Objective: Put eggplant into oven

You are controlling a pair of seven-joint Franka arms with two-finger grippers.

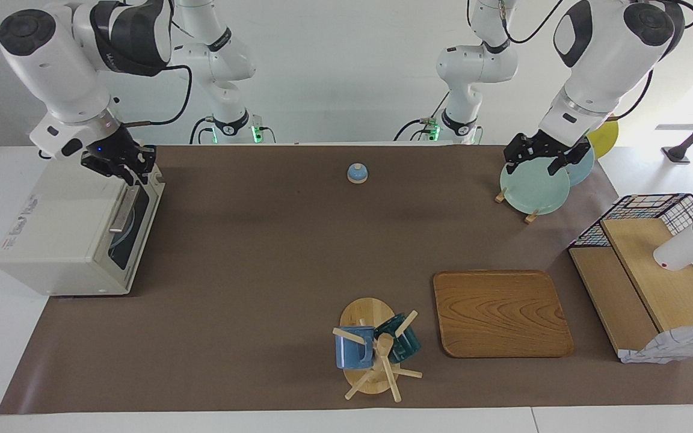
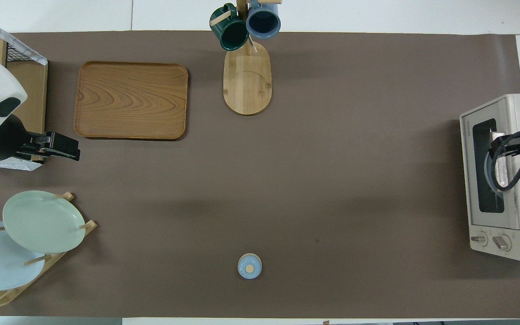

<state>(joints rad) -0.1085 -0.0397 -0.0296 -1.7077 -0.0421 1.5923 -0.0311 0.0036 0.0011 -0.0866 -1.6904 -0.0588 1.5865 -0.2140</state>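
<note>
The oven (image 1: 64, 222) stands at the right arm's end of the desk (image 1: 262, 258) with its glass door shut. I see no eggplant anywhere on the desk; through the dark glass only something pale blue shows, so I cannot tell if the eggplant lies inside. The right end effector (image 1: 121, 165) hangs just over the top edge of the door, nothing in it, and I cannot tell how far its fingers stand apart. The left end effector (image 1: 542, 159) waits over the plates (image 1: 533, 189), fingers wide apart and empty. I think the risk is here: if the right arm moves sideways while so low, a finger could catch the door's edge or the bar handle (image 1: 119, 213) and pull the door open, or push the oven toward the desk's edge, which is near. In front of the oven the desk is bare, with the bell (image 1: 357, 173) and the tray (image 1: 500, 313) well apart, so there is much room to move away.
</note>
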